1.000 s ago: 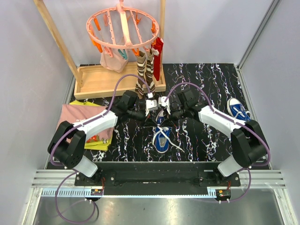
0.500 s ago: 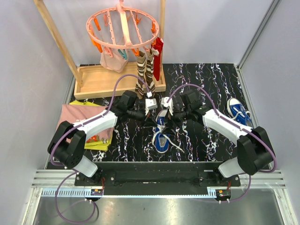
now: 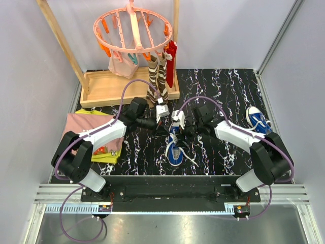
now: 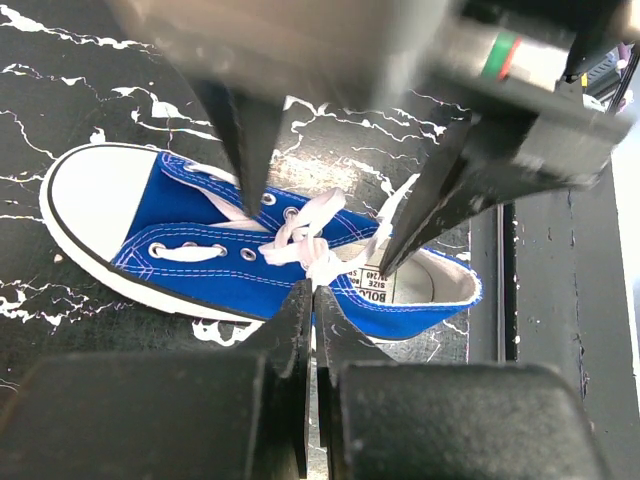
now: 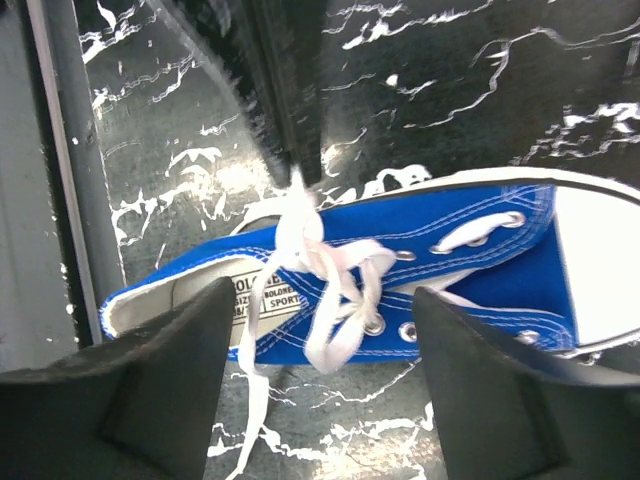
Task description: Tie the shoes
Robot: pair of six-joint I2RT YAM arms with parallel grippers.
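Note:
A blue shoe (image 3: pixel 175 150) with a white toe cap lies at the centre front of the table. Its white laces (image 4: pixel 305 235) are crossed in a loose knot. My left gripper (image 3: pixel 164 128) is above the shoe's opening, shut on a strand of lace (image 4: pixel 322 268). In the left wrist view the gripper (image 4: pixel 312 292) hangs over the shoe (image 4: pixel 200 262). My right gripper (image 3: pixel 181 132) is open and empty, straddling the laces over the shoe (image 5: pixel 460 255), its jaws (image 5: pixel 322 292) wide apart. A second blue shoe (image 3: pixel 258 120) lies at the right.
A wooden rack base (image 3: pixel 109 86) with a pink peg hanger (image 3: pixel 133 30) and striped brown socks (image 3: pixel 156 79) stands behind. Folded pink and yellow cloths (image 3: pixel 89 134) lie at the left. One loose lace end (image 3: pixel 192 159) trails to the shoe's right.
My right gripper has moved left and down toward the left gripper, over the shoe. My left gripper has stayed shut on the lace, shifting only slightly.

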